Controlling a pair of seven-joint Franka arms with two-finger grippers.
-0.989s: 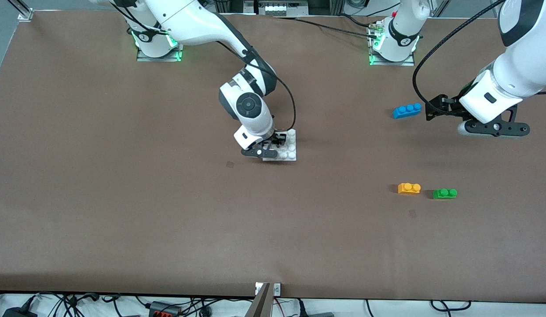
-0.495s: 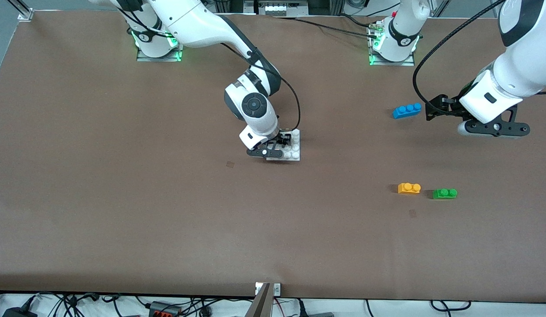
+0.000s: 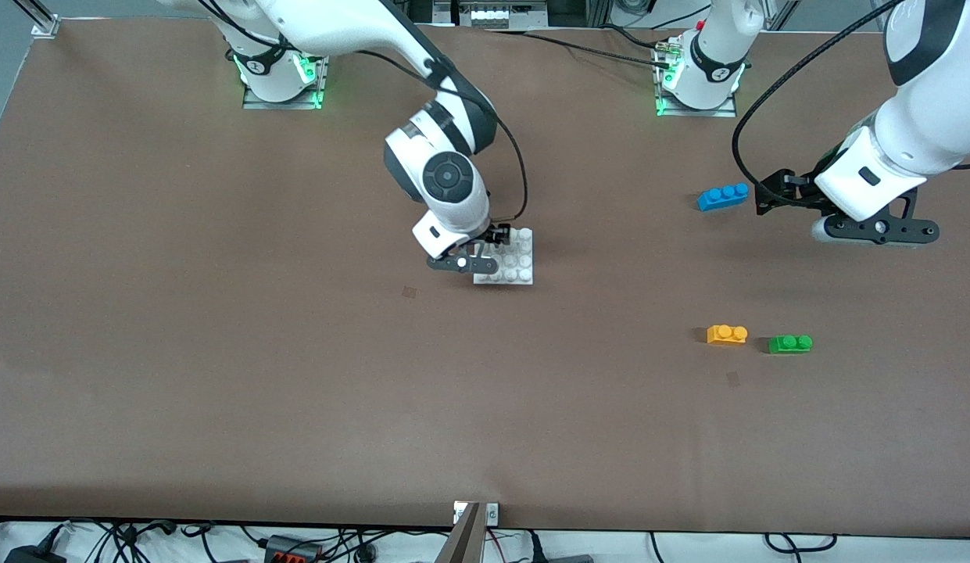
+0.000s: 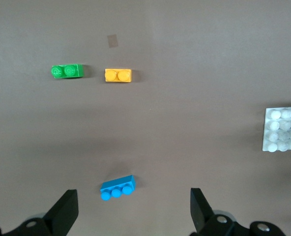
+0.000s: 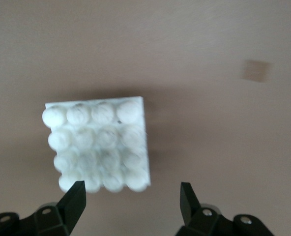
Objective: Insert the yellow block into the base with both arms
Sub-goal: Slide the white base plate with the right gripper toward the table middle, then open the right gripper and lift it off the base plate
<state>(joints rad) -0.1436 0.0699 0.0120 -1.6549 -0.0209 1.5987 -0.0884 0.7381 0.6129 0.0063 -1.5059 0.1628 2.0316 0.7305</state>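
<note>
- Yellow block [image 3: 727,335]: flat on the table toward the left arm's end, long axis along the table's length, untouched.
- Left gripper [image 3: 875,228]: fingers wide apart, empty, clearly the nearer arm.
- Green brick [image 3: 790,343] just beside the block; blue brick [image 3: 723,196] well apart.
- Base [image 3: 514,262] mid-table; right gripper [image 3: 473,258] over its edge, fingers apart, gripping nothing.
</note>
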